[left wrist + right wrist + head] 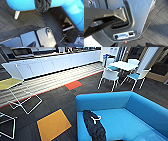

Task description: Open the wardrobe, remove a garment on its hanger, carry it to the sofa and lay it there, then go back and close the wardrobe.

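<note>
Where the sofa (120, 109) seat meets its front edge, the garment (93, 125) is laid in a heap, with the hanger (95, 118) resting on top. Both grippers are open. Beyond, white chairs (110, 75) are seen around a table (122, 65).

**What you can't make out here**

In your head view, the sofa (120, 114) runs off the lower and right edges, so its front and far arm are cut away. The garment (94, 125) is a dark heap cropped at the bottom edge; its shape is unreadable. Of the hanger (95, 118) you see just a pale bit. The table (123, 65) and chairs (110, 76) are blurred. In your left wrist view, the garment (43, 5) is cropped by the picture's edge.
</note>
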Motion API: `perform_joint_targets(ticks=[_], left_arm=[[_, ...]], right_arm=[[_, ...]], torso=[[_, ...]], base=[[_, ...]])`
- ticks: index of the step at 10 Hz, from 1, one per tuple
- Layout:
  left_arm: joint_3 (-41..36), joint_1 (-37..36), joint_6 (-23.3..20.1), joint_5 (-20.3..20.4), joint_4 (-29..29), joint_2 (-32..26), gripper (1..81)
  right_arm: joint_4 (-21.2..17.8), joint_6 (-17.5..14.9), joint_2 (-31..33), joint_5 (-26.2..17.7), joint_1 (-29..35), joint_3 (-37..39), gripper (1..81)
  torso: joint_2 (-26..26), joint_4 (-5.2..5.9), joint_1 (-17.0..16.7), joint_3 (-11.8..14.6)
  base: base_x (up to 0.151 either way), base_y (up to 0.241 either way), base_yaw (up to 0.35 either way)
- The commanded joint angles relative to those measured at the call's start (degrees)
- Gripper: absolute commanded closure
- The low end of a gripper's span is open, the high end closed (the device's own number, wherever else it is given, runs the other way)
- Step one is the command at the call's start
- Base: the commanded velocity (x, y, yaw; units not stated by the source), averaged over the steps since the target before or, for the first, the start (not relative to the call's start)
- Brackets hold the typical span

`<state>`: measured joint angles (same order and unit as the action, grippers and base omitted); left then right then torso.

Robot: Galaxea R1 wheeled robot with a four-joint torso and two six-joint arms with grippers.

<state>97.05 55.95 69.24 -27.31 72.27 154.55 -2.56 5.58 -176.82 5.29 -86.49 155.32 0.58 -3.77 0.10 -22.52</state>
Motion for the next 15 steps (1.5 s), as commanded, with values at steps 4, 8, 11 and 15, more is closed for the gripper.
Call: perform_joint_targets(ticks=[4,8,11,15], left_arm=[[-1.51,-2.47,-0.60,-1.70,0.42,0.06,1.0],[0.77,1.38,-0.95,-1.70,0.51,-0.20,1.0],[9.73,7.72,-2.01,1.01,0.42,0.59,1.0],[17.65,12.73,-2.01,8.76,0.42,0.94,1.0]], right_arm=[[0.27,-0.13,-0.48,-4.32,-0.57,-0.47,1.0],[0.10,-0.13,-0.48,-4.24,-0.66,-0.47,1.0],[0.19,-0.13,-0.48,-4.32,-0.66,-0.47,1.0],[0.27,-0.13,-0.48,-4.32,-0.75,-0.47,1.0]], torso=[[0.02,0.00,-0.02,0.00],[0.04,0.00,-0.09,0.00],[0.04,0.00,-0.09,2.27],[0.06,0.00,-0.10,5.37]], base=[[-0.058,0.000,0.000],[0.000,0.000,0.000],[0.000,0.000,0.000],[0.000,0.000,0.000]])
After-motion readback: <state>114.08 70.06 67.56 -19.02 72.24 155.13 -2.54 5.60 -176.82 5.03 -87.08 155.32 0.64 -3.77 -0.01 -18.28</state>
